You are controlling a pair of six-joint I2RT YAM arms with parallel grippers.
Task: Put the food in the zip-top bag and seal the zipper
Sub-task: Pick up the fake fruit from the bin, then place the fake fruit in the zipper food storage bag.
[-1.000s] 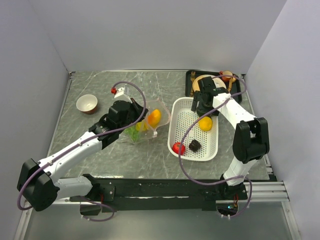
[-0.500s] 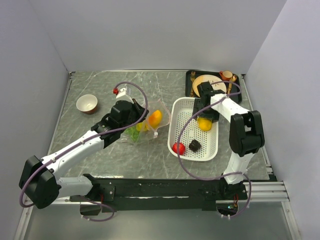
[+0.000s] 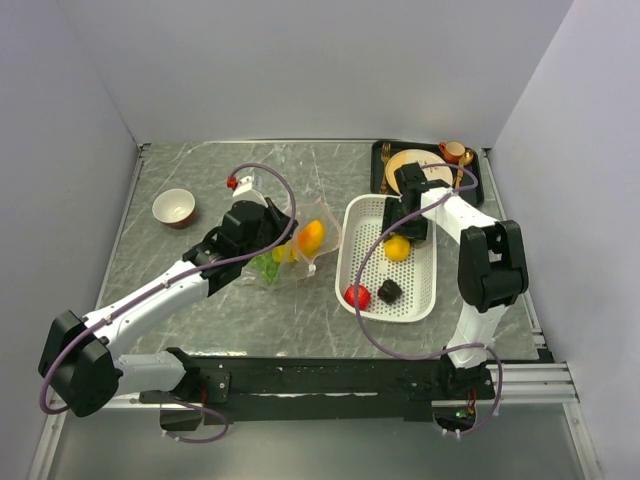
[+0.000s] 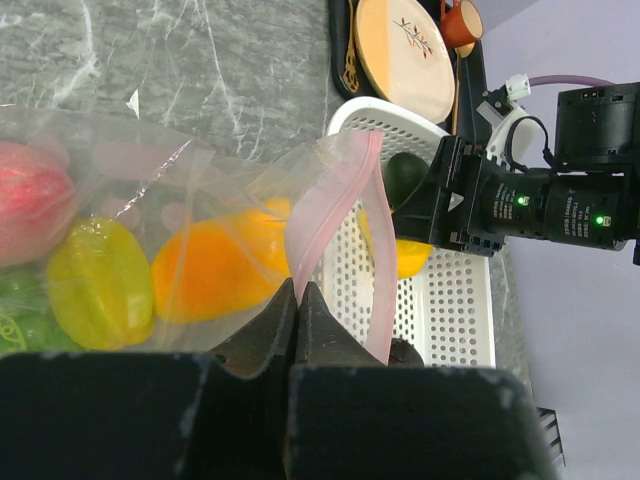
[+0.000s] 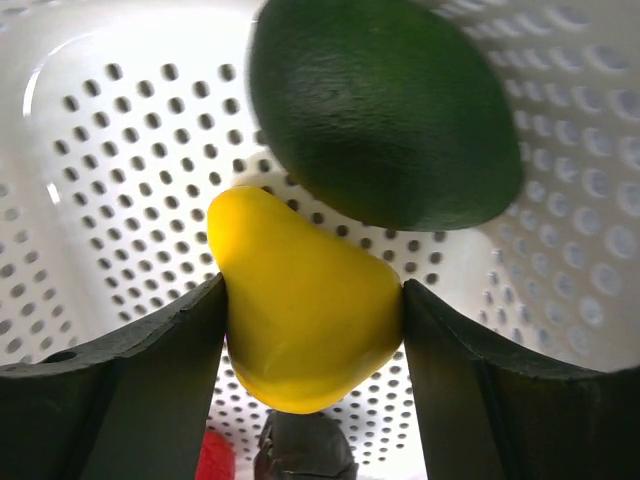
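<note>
Right gripper (image 5: 312, 295) is down in the white perforated plastic basket (image 5: 100, 150), fingers (image 5: 150, 380) pressed on both sides of the yellow pear-shaped toy fruit (image 5: 300, 330); dark green toy avocado (image 5: 385, 110) sits right behind it. Left of the basket, left gripper (image 4: 297, 300) is pinched tight on the clear crinkly zip-top bag (image 4: 200, 170) at its pale pink zipper strip (image 4: 330, 215), orange toy mango (image 4: 215, 270) inside. Risks: smooth rounded fruit squirts out of the grip on lifting; avocado gets knocked; bag mouth looks narrow and floppy, so fruit could catch the rim and drop on the counter (image 3: 300, 315), or thin film slips from the pinch.
</note>
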